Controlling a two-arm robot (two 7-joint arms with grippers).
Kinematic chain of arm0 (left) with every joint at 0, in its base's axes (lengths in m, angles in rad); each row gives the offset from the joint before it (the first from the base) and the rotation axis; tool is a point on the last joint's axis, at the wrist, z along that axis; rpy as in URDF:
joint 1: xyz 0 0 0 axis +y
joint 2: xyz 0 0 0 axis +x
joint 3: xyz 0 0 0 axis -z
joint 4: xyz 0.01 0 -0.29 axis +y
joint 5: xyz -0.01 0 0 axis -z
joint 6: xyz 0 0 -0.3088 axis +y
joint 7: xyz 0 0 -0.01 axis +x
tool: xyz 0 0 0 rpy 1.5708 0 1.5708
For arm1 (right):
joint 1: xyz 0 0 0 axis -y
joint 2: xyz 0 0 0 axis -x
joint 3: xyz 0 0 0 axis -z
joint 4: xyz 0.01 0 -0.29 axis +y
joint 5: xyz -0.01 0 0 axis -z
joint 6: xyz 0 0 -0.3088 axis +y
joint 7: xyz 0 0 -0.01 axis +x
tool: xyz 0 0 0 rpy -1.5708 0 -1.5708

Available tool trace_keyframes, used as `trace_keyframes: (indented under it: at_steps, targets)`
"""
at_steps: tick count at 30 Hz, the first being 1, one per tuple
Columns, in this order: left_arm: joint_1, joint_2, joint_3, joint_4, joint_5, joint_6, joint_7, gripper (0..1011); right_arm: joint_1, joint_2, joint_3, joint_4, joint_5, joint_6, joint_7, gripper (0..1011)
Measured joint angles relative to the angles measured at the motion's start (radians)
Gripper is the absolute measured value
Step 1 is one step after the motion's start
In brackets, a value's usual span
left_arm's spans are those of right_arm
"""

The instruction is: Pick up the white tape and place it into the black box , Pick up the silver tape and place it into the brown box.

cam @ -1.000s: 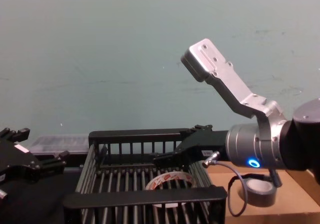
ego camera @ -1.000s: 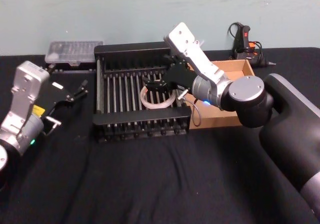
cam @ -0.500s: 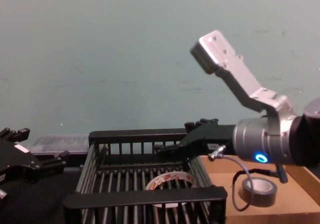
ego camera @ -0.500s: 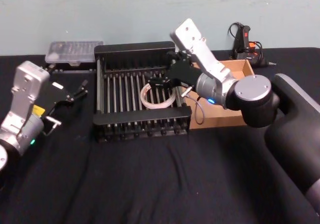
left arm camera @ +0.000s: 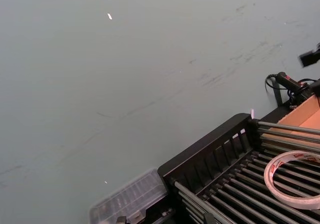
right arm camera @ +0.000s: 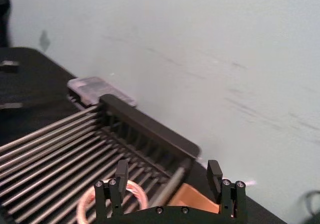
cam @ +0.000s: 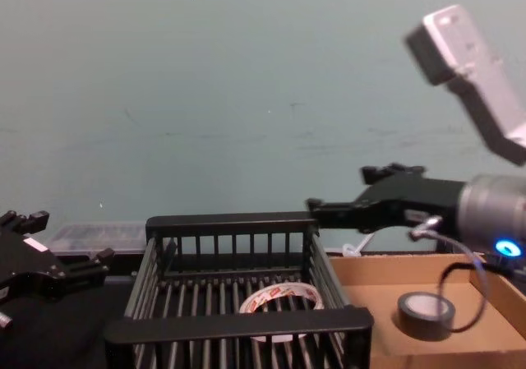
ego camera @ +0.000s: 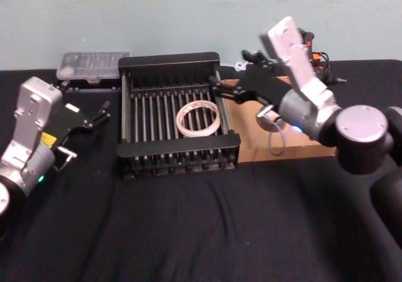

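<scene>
The white tape (ego camera: 198,119) lies flat on the slats inside the black box (ego camera: 168,63), seen also as white tape (cam: 282,300) in the chest view. The silver tape (cam: 426,312) stands on the floor of the brown box (cam: 386,269). My right gripper (ego camera: 233,72) is open and empty, hovering above the seam between the black box and the brown box (ego camera: 252,149), clear of both tapes. In the right wrist view its fingers (right arm camera: 121,172) stand wide apart over the white tape (right arm camera: 88,204). My left gripper (ego camera: 88,130) is parked open, left of the black box.
A clear plastic case (ego camera: 93,65) lies behind the crate at the back left. A black and red tool with cables (ego camera: 308,51) sits behind the brown box. Black cloth covers the table, with free room in front of both boxes.
My right gripper has pulled up and to the right out of the black box, leaving the white tape lying on the slats. The left arm has stayed put.
</scene>
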Motion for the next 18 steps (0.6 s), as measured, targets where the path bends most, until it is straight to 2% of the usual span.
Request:
trace_keyframes:
  at_steps: [2, 8, 12, 18]
  targets:
    - [0.000, 0.000, 0.000, 0.000, 0.000, 0.000, 0.000, 1001, -0.036, 0.017, 0.030, -0.038, 0.008, -0.008, -0.022, 1002]
    - [0.000, 0.000, 0.000, 0.000, 0.000, 0.000, 0.000, 1001, -0.089, 0.032, 0.084, -0.076, 0.011, -0.022, -0.079, 1002]
    - [0.000, 0.000, 0.000, 0.000, 0.000, 0.000, 0.000, 1001, -0.125, 0.038, 0.119, -0.090, -0.014, -0.036, -0.130, 1002]
    - [0.000, 0.000, 0.000, 0.000, 0.000, 0.000, 0.000, 1001, -0.155, 0.045, 0.136, -0.088, -0.076, -0.052, -0.195, 1002]
